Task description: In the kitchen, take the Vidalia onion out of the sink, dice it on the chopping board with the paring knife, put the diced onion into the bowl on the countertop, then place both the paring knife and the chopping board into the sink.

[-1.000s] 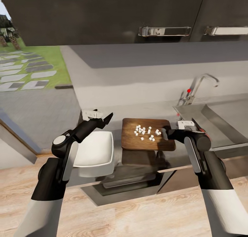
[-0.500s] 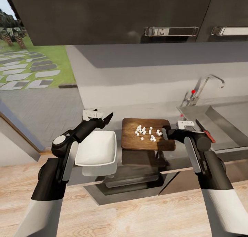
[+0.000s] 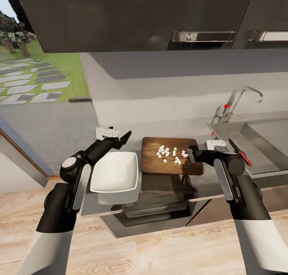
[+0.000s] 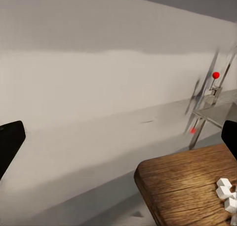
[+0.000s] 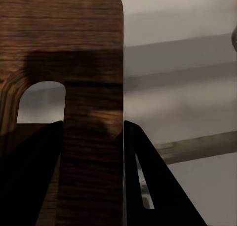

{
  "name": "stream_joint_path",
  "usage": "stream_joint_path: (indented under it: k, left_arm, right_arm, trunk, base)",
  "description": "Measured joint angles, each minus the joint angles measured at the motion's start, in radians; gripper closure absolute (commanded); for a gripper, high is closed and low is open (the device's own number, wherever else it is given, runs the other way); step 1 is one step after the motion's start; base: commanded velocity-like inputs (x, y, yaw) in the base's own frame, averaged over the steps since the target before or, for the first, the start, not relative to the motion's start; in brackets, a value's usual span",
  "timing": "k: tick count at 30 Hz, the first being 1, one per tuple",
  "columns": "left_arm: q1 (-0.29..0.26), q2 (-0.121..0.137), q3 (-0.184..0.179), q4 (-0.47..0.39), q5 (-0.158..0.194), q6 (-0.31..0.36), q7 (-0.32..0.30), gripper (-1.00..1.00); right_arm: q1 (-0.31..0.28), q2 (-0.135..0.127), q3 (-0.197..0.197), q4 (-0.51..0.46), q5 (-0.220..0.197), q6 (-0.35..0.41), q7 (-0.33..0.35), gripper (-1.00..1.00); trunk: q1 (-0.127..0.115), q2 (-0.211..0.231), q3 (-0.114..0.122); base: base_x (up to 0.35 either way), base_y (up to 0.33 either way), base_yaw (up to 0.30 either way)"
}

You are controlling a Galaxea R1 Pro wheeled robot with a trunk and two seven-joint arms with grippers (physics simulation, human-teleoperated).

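Right hand grips the chopping board by its handle end, onion dice on top; left hand spread wide above the bowl.

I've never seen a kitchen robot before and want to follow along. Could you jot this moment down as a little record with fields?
board: chopping board held above the countertop, right claw shut on its handle end
onion: white diced onion on the board
bowl: white bowl left of the board, empty
knife: paring knife lying in the sink
left claw: open above the bowl's far edge, holding nothing
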Motion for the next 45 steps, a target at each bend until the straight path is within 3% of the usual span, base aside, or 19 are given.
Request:
stream_joint_path:
  k: [45]
  left_arm:
    - [0.0, 0.0, 0.0, 0.0, 0.0, 0.0, 0.0, -1.0]
  right_arm:
    - [0.0, 0.0, 0.0, 0.0, 0.003, 0.001, 0.0, 1.0]
  trunk:
    - [0.0, 0.0, 0.0]
  base:
    - [-0.025, 0.045, 0.0]
